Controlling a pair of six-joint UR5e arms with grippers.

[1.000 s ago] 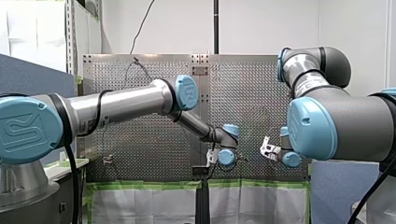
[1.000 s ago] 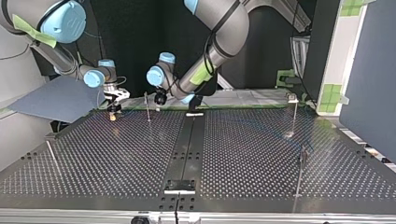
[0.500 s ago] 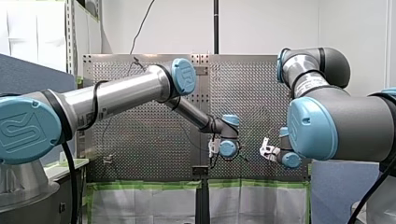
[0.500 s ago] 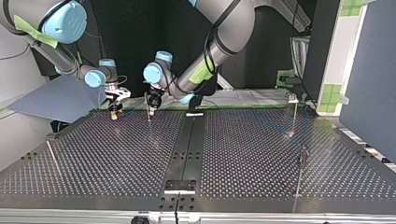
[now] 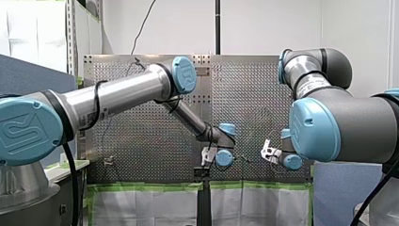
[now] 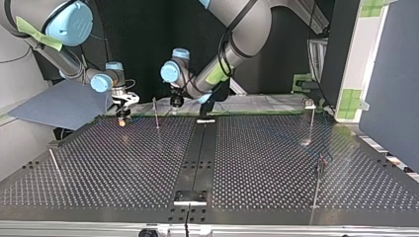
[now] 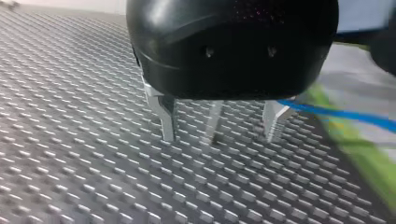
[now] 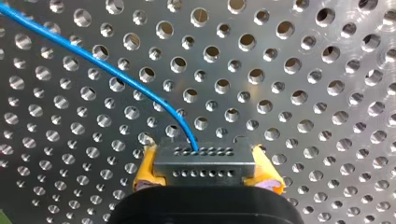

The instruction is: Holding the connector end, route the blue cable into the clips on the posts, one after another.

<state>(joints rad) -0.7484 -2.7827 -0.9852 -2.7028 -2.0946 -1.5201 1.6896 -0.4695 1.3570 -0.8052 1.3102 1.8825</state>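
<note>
My right tool pinches the connector between its yellow pads, upper left in the top view; the blue cable trails away over the worktop; my left tool hangs spread and empty, the cable just beside one finger; I judge that finger could snag it, or slack could miss the clip on the nearby post.

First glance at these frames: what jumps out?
The blue cable arcs over the perforated table into a grey connector, which is clamped by my yellow-padded right gripper. In the left wrist view my left gripper, black with metal fingers, hangs open above the table, with the cable passing beside it. The top view shows thin posts standing across the table.
</note>
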